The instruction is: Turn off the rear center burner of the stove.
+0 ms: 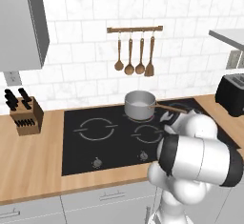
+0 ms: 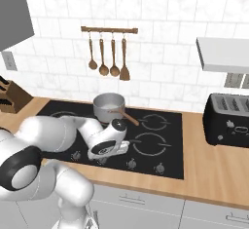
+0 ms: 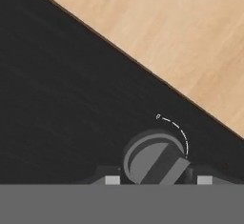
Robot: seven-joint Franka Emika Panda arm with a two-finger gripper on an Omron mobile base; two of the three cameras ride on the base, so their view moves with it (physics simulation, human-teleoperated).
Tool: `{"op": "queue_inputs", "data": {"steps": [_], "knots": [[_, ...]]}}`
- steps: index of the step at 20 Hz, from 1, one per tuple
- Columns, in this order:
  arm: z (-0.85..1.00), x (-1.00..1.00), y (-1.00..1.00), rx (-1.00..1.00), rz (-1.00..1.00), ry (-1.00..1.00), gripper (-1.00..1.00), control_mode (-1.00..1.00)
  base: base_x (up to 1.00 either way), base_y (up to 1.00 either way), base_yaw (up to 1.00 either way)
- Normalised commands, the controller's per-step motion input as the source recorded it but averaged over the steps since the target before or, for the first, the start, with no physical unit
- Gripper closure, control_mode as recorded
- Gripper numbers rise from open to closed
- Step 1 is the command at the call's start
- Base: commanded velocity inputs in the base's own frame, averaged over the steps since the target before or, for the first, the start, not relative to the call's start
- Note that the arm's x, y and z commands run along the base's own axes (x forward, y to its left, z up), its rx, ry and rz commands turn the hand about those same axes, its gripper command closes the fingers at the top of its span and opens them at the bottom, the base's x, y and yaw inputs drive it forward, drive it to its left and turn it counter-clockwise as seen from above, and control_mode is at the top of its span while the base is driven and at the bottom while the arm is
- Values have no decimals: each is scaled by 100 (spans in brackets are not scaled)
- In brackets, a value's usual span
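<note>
A white-tiled kitchen wall runs behind a wooden counter (image 1: 33, 156), and set into that counter is the stove (image 1: 81, 151), a flat sheet of black glass with grey rings. The rear center burner (image 2: 99, 118) lies at the back of the glass, mostly hidden under a steel saucepan (image 1: 139, 105) whose wooden handle points right; whether its disc glows cannot be made out.

Along the front edge of the glass runs a row of small silver knobs. The gripper (image 2: 101, 158) is down at that row, and the hand view shows one knob (image 3: 155, 161) directly between the two fingertips (image 3: 112, 180), with a dashed dial arc curving round its upper right. The jaws stand apart, one on each side of the knob; whether the pads touch it yet cannot be told.

The main risk looks to be the choice of knob: several sit close together, so closing on a neighbour would switch a different burner. If the fingers close off-centre on the ridge, they could slip when the wrist turns and leave the dial short of off. Turning the wrong way would raise the heat under the saucepan.

Further out, wooden spoons (image 1: 133, 54) hang on a rail, a knife block (image 1: 26, 116) stands left and a black toaster (image 2: 228, 118) right.
</note>
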Motion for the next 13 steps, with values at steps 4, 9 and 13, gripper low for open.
{"op": "queue_inputs", "data": {"steps": [4, 9, 13], "knots": [[0, 3, 0, 8, -87, 21, 100, -100, 0, 0, 0], [-3, 0, 0, 11, -92, 23, 100, -100, 0, 0, 0], [-3, -11, -4, 9, -52, 14, 100, -100, 0, 0, 0]]}}
